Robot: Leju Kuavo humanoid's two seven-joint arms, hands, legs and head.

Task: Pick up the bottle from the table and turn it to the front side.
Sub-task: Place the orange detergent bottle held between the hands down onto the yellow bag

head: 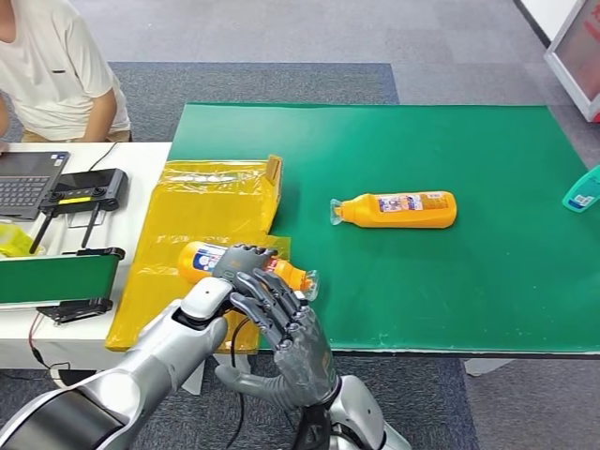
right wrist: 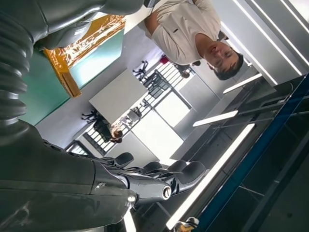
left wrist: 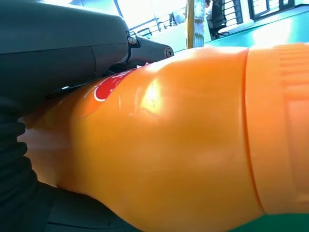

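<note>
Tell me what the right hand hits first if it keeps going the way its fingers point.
Probably the left hand and the orange plastic bottle it holds; the right hand points up-left toward them, though depth is unclear.

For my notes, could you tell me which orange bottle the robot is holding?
The orange bottle over the yellow bag, gripped by the left hand; the other bottle lies untouched mid-mat.
</note>
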